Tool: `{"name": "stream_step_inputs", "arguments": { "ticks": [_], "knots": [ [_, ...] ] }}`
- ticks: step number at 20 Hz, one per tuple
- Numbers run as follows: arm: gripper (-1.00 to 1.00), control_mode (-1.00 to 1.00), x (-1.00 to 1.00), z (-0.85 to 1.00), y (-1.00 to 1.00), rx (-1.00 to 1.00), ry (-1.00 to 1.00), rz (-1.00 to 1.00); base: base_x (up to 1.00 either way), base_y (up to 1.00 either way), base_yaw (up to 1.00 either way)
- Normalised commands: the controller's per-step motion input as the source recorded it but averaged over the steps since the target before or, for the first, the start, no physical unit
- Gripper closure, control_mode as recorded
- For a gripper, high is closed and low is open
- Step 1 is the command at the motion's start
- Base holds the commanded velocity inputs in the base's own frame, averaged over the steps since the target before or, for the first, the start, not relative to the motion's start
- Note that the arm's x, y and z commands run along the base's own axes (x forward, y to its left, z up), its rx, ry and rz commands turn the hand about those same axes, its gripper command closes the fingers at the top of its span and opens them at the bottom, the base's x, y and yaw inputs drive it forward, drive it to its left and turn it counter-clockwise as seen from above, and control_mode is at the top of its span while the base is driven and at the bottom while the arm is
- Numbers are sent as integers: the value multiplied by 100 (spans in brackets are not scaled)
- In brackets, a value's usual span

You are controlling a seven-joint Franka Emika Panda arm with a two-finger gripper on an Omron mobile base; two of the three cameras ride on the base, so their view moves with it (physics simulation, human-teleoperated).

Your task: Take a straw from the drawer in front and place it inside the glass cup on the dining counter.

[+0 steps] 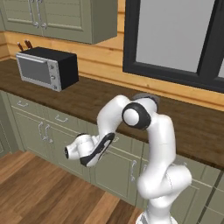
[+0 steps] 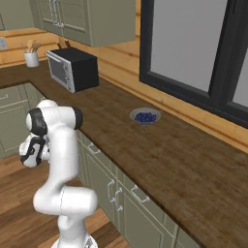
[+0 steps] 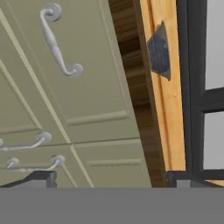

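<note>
My gripper [image 3: 109, 178] is open, its two dark fingertips [image 3: 41, 178] set wide apart with nothing between them. It hangs low in front of the sage-green cabinets [image 1: 68, 152], just off their fronts. Ahead of it, in the hand view, is a shut drawer [image 3: 94, 65] with a curved silver handle [image 3: 59, 41], directly under the dark wood counter edge [image 3: 131, 65]. The straw is hidden. The glass cup and the dining counter are out of view.
Cabinet doors with silver handles [image 3: 26, 144] lie below the drawer. On the wall counter [image 1: 87, 98] stand a microwave [image 1: 47, 68] and a bowl of blueberries [image 2: 145, 116], with a utensil holder [image 2: 31, 58] in the corner. A dark-framed window [image 1: 175, 35] rises behind. Wooden floor [image 1: 39, 192] lies to the left.
</note>
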Motion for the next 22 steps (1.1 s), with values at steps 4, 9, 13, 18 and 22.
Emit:
{"name": "stream_step_inputs", "arguments": {
  "ticks": [4, 9, 13, 18, 22],
  "knots": [
    [-100, -100, 0, 0, -63, 0, 0, 0, 0, 0, 0],
    [-100, -100, 6, 0, -59, 0, 0, 0, 0, 0, 0],
    [-100, -100, 31, 6, -31, 0, 0, 0, 0, 0, 0],
    [-100, -100, 48, 0, 1, 0, 0, -4, 0, 0, 0],
    [-100, -100, 45, -10, 20, -4, 0, -7, 0, 0, 0]
  ]
}}
